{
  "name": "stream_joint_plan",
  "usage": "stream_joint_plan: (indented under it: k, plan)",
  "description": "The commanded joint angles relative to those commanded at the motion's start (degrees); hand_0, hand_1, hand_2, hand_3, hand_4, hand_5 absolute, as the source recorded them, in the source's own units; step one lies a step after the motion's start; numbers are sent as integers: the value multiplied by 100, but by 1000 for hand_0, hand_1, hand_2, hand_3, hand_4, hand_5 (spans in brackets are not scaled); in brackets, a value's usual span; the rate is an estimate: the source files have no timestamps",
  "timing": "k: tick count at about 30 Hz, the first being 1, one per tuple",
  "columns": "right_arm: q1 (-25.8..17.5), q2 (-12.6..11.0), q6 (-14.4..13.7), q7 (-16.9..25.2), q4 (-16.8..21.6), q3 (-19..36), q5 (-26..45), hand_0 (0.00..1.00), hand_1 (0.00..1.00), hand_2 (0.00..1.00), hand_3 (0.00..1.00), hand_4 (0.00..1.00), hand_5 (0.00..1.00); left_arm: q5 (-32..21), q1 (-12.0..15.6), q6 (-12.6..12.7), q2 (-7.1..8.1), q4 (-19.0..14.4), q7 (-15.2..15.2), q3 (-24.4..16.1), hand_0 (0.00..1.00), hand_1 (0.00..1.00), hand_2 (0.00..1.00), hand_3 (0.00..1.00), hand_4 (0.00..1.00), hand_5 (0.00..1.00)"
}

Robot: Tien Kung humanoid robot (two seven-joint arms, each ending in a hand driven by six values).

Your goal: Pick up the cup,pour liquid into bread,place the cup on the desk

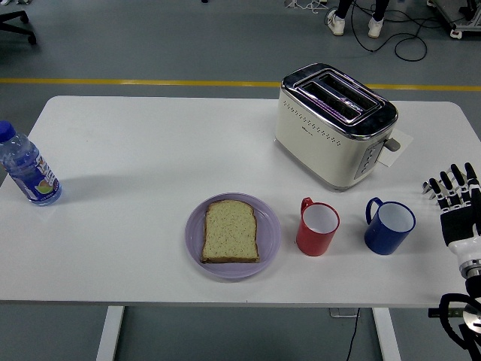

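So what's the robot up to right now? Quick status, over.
Right hand open, empty, right of blue cup. Left arm unseen. Red cup untouched beside bread. Nothing blocking.

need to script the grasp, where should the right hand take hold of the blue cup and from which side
Grip the blue cup around its body, coming in from its right side, probably. It stands upright with the handle pointing upper left, away from the right hand, so the smooth round wall faces the hand. The hand's fingers are spread, beside the cup, not touching. The red cup crowds the left side.
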Motion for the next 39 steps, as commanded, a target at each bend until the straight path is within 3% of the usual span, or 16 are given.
stream_joint_plan:
  k: [39]
  plan:
    - [0, 11, -108, 126, -80, -61, 391, 590, 514, 622, 599, 607, 156, 30, -17, -3, -3, 0, 2, -22, 633, 638, 651, 503, 239, 867]
